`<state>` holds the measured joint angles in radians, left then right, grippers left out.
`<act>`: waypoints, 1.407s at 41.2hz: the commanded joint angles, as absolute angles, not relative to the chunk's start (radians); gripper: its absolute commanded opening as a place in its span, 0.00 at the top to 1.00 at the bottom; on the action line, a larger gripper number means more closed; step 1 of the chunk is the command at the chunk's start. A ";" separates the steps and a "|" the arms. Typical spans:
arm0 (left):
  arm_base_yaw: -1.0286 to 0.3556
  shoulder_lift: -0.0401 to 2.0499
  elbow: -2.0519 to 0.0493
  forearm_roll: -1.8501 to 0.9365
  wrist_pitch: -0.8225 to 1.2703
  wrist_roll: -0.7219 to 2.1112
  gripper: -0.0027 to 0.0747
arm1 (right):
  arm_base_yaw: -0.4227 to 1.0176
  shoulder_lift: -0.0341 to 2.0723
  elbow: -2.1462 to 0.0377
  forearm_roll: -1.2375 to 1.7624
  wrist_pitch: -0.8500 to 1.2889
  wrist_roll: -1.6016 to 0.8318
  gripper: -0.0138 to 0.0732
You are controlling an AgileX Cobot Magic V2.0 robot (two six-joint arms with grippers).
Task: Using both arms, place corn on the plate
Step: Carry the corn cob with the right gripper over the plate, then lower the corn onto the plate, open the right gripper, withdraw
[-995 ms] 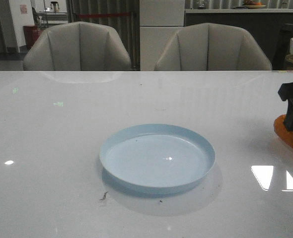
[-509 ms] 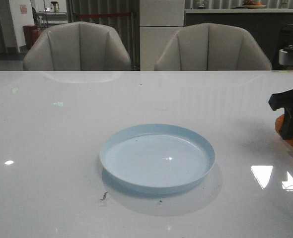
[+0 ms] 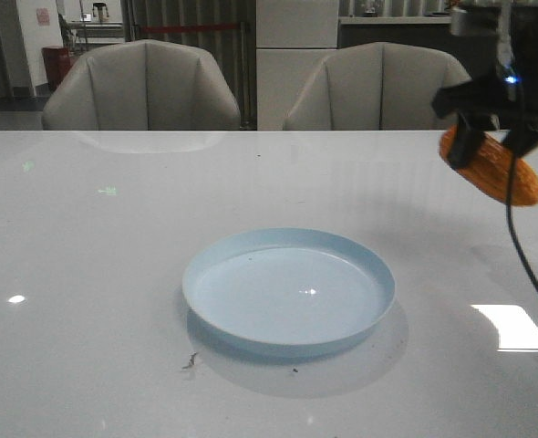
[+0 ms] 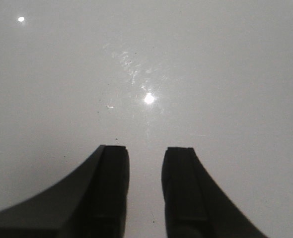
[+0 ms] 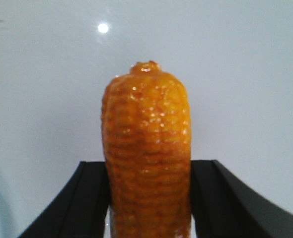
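- The right gripper (image 3: 488,137) is clenched on the orange corn cob (image 3: 490,168), holding it in the air at the far right of the white table (image 3: 87,274).
- The pale blue plate (image 3: 288,290) lies left of and nearer than the cob, with nothing on it.
- The cob's long axis tilts, its right end lower.
- The left gripper (image 4: 145,163) hangs slightly parted over bare table, grasping nothing.

You had one corn (image 3: 494,171), one plate (image 3: 288,290), one table (image 3: 96,274), two grippers, the right gripper (image 3: 488,137) and the left gripper (image 4: 145,168), two chairs, left chair (image 3: 141,87), right chair (image 3: 389,88).
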<state>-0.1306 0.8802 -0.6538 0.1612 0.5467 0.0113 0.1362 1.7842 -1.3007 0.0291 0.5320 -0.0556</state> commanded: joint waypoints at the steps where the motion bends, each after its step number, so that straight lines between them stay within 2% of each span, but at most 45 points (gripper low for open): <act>1: -0.131 0.877 -0.682 0.160 0.483 0.000 0.63 | 0.210 1.734 -1.395 0.025 0.551 -0.083 0.48; 13: -0.131 0.877 -0.682 0.160 0.483 0.000 0.63 | 0.469 1.741 -1.428 0.025 0.628 -0.097 0.48; 23: -0.131 0.877 -0.682 0.160 0.477 0.000 0.63 | 0.598 1.814 -1.428 0.025 0.650 -0.100 0.47; 32: -0.131 0.877 -0.682 0.160 0.477 0.000 0.63 | 0.617 1.909 -1.428 0.025 0.719 -0.099 0.46; 35: -0.131 0.877 -0.682 0.158 0.477 0.000 0.63 | 0.617 1.926 -1.428 0.026 0.731 -0.095 0.41; 40: -0.131 0.877 -0.682 0.159 0.477 0.000 0.63 | 0.617 1.929 -1.428 0.026 0.726 -0.088 0.26; 44: -0.131 0.877 -0.682 0.159 0.477 0.000 0.63 | 0.617 1.929 -1.428 0.026 0.707 -0.088 0.19; 58: -0.131 0.877 -0.682 0.159 0.477 0.000 0.63 | 0.602 1.899 -1.540 0.022 0.794 -0.088 0.19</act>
<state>-0.1306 0.8802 -0.6538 0.1612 0.5467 0.0113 0.6151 1.9804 -1.4703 0.0274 0.7956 -0.0863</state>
